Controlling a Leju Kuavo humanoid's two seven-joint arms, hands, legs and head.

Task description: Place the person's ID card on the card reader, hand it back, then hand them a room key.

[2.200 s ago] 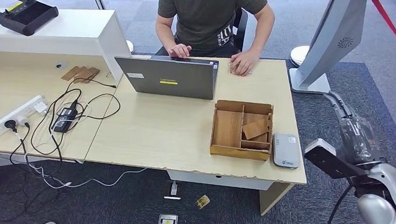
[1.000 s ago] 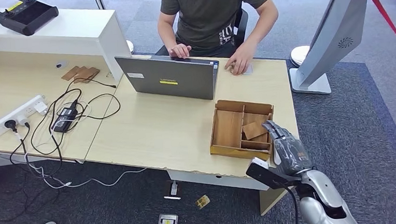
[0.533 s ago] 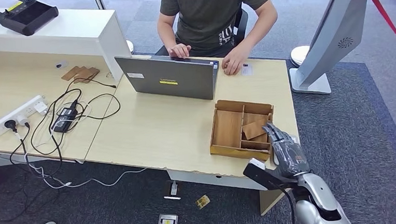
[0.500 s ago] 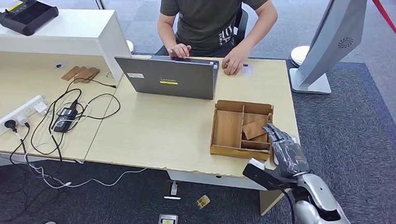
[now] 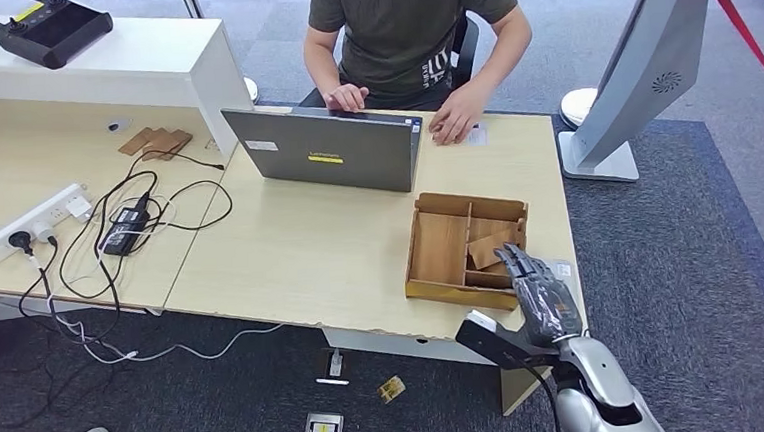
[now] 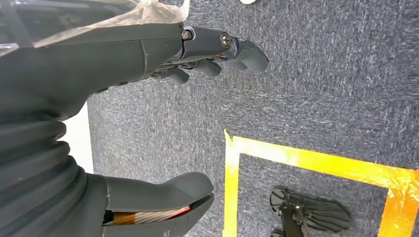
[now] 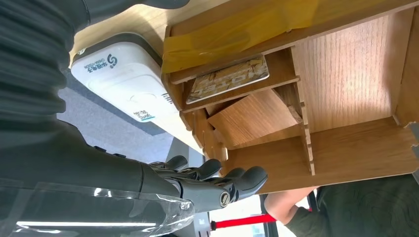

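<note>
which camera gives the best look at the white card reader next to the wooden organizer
The right wrist view: the card reader sits close and unobstructed beside the wooden organizer, its printed logo visible. In the head view the right robot hand covers most of the reader, leaving a sliver. The left wrist view looks at carpet.

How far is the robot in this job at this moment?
Nothing looks done yet: the small white ID card lies by the person's hand. The empty right hand hovers over the white card reader beside the wooden compartment box. Reading, returning and key handover remain.
</note>
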